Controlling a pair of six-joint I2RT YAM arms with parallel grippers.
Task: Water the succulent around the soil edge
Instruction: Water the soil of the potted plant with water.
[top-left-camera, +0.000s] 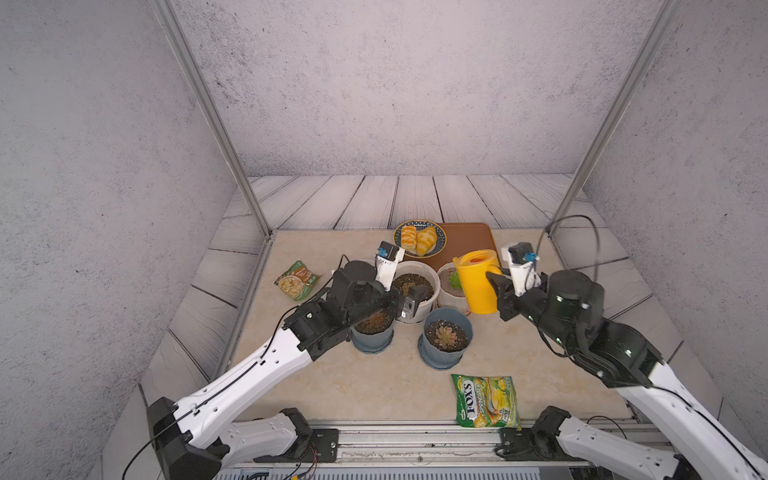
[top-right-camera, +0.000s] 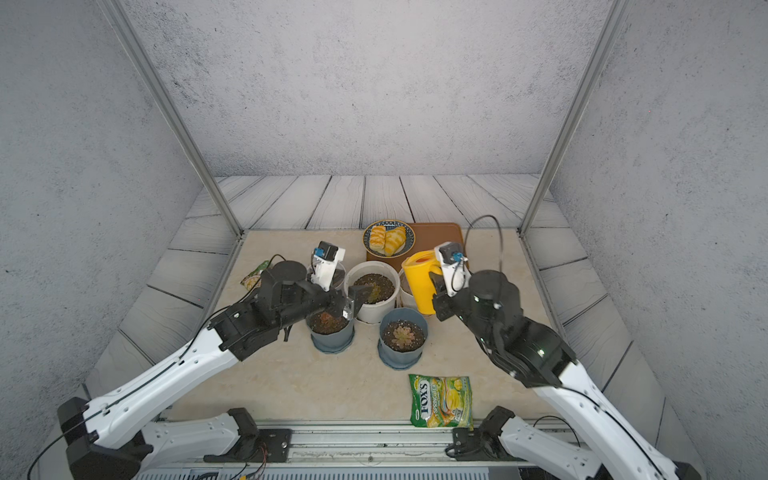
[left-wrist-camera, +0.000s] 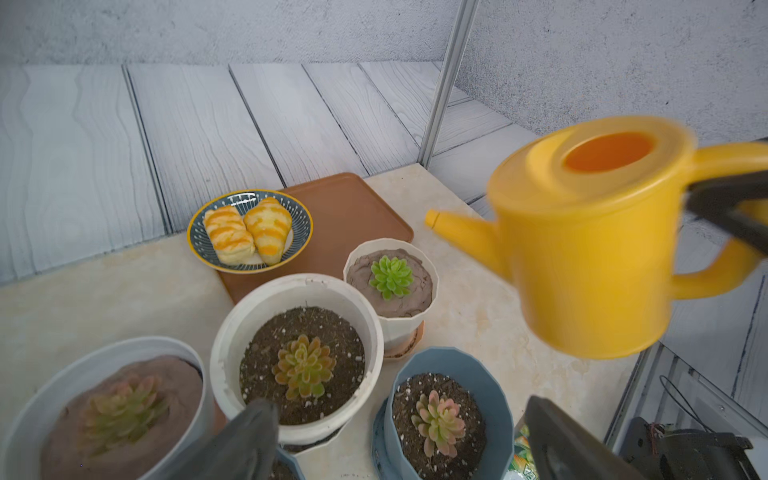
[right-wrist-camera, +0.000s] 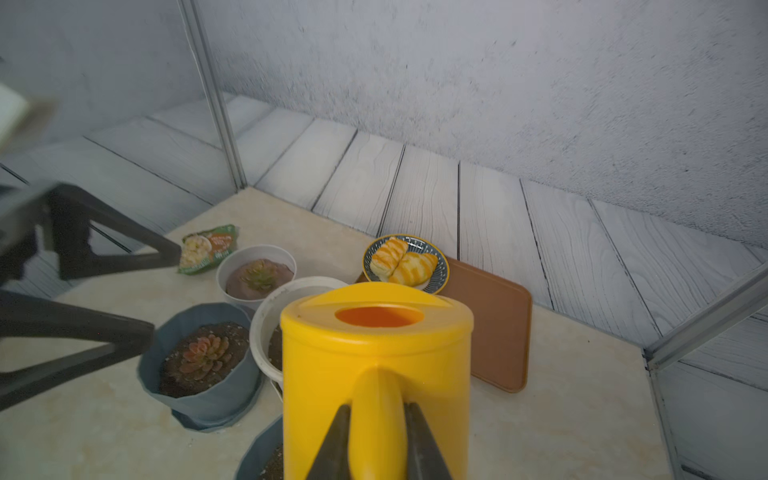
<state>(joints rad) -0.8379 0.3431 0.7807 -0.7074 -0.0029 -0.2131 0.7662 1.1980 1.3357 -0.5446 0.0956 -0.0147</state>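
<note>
My right gripper (right-wrist-camera: 378, 415) is shut on the handle of a yellow watering can (top-left-camera: 478, 282), holding it upright in the air. Its spout (left-wrist-camera: 457, 232) points toward a cluster of potted succulents. A small white pot (left-wrist-camera: 390, 311) holds a green succulent (left-wrist-camera: 391, 276) just below the spout. Beside it stand a large white pot (top-left-camera: 428, 307) with a yellow-green succulent (left-wrist-camera: 303, 365) and a blue pot (top-left-camera: 446, 353) with a pink succulent (top-left-camera: 445, 337). My left gripper (left-wrist-camera: 399, 415) hangs open and empty over the large white pot's near rim.
Another blue pot (top-left-camera: 374, 338) sits under my left wrist, and a white pot (right-wrist-camera: 257, 270) behind it. A plate of pastries (top-left-camera: 419, 239) rests on a brown tray (top-left-camera: 465, 241) at the back. A snack packet (top-left-camera: 297, 280) lies left and a candy bag (top-left-camera: 486, 401) at the front.
</note>
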